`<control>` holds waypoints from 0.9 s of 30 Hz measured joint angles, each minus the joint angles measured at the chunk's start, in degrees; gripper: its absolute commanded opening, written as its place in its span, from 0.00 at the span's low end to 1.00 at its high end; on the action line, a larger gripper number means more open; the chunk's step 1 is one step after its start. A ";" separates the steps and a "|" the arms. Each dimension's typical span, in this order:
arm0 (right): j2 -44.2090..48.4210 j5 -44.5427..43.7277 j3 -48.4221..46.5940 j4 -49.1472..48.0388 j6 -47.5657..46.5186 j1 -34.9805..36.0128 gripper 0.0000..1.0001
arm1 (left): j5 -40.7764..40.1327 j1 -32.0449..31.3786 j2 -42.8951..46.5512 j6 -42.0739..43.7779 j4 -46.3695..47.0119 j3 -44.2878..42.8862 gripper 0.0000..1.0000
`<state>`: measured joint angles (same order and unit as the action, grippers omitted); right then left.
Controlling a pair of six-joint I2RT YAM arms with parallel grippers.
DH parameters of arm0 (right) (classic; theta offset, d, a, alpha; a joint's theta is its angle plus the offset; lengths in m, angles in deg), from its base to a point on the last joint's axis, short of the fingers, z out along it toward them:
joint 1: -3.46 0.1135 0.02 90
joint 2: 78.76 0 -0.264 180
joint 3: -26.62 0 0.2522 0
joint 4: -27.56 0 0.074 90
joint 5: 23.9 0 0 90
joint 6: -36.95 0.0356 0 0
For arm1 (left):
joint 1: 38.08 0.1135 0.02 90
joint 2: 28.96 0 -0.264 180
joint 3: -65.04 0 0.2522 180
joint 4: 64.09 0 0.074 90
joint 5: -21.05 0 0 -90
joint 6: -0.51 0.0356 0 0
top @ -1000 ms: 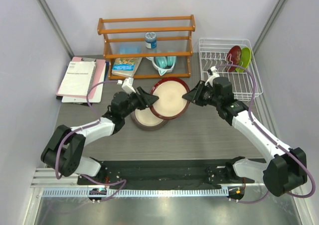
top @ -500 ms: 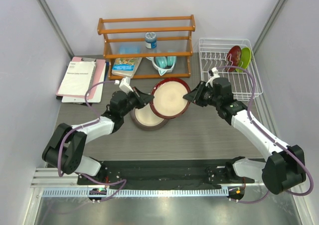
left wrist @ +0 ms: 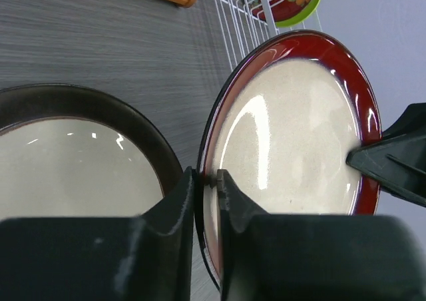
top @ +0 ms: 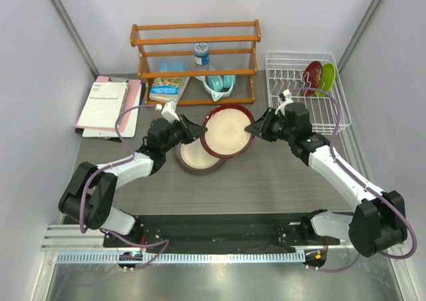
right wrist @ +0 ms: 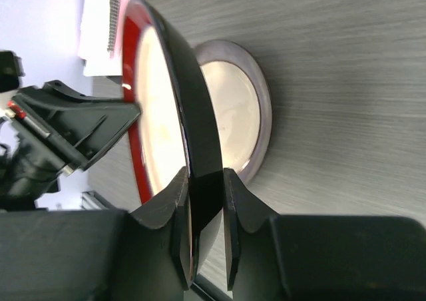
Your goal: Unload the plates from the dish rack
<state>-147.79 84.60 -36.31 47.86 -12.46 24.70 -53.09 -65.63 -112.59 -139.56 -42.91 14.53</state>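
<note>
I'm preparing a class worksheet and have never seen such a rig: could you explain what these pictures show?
Two robot arms are bolted to a table. One picture looks down from above; the other two come from a camera on each wrist. The right fingers pinch the rim of a dark red-rimmed plate; the left fingers straddle its opposite rim, grip unclear. Partly beneath it a grey-brown plate lies flat. Two small plates, patterned red and lime green, stand in the white wire dish rack.

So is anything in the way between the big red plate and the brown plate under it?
Nothing visible is. The red plate is held tilted, with the right pincer clamped on one edge and the left pincer around the other. The brown plate below lies bare on the table.
</note>
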 measured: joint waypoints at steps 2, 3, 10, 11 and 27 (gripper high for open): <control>0.00 -0.13 0.11 -0.07 0.28 -1.16 0.01 | -0.44 1.42 -0.28 -0.09 -0.09 -0.13 0.00; -0.07 -0.31 0.11 -0.09 0.20 -1.14 0.01 | -0.66 1.46 -0.55 -0.15 -0.07 -0.20 0.00; -0.33 -0.31 0.17 -0.22 0.35 -1.20 0.25 | -0.63 1.49 -1.25 -0.26 0.74 -0.24 0.00; -0.37 -0.33 0.31 -0.42 0.35 -1.22 0.28 | -0.63 1.49 -1.42 -0.28 0.94 -0.24 0.00; -4.46 1.53 0.63 -5.25 1.42 -0.92 0.48 | -3.72 0.83 6.19 5.46 -13.20 -2.97 0.00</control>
<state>-152.25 86.13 -35.68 42.62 -11.03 23.78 -56.81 -64.80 -106.41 -134.09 -56.11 11.55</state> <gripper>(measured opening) 0.495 0.034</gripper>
